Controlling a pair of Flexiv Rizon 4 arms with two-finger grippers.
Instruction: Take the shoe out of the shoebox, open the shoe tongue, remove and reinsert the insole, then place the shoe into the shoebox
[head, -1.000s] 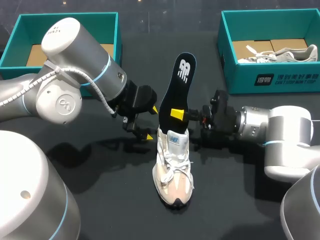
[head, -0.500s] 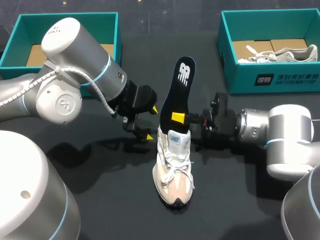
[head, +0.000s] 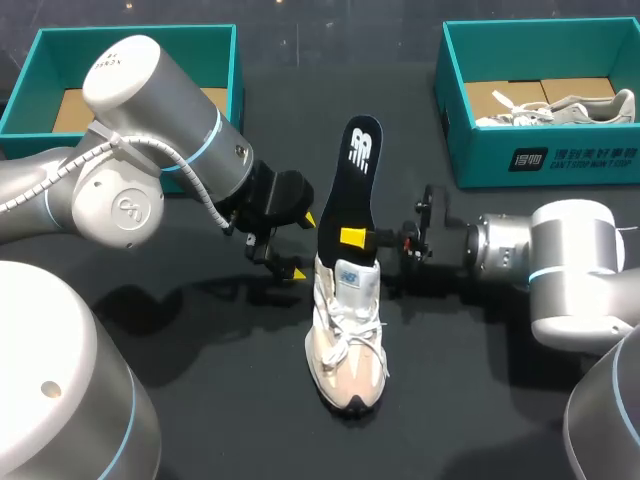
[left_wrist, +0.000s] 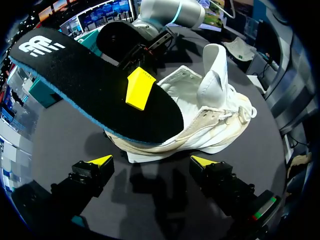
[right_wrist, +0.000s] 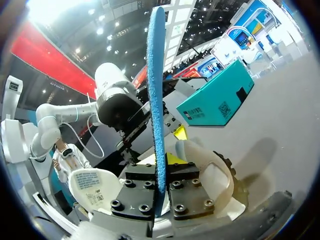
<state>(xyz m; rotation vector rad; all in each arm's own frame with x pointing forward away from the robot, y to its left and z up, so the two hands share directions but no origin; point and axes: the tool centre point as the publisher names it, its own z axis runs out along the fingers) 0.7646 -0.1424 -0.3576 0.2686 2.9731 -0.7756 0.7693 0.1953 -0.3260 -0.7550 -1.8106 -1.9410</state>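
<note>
"While the insole (head: 352, 195) stands heel-end up with its toe end down in the sneaker (head: 347, 330), what worries you?"

"The grip; the right gripper (head: 355, 237) pinches it low on its length, one yellow tip on the black face and the other behind, so a floppy insole might pivot or buckle if pushed down at that tilt; it could also catch on the collar."

"And the other arm?"

"The left gripper (head: 304, 245) hangs beside the shoe's heel with its fingers spread, touching nothing; I'd say an unheld shoe may slide or tip over."

"Where does the shoe sit?"

"Mid-table on the dark table top (head: 200, 400), toe towards us, tongue (left_wrist: 212, 70) raised; a teal shoebox (head: 40, 60) at the far left, another teal shoebox (head: 470, 150) at the far right, holding a second pale shoe (head: 560, 108)."
</note>
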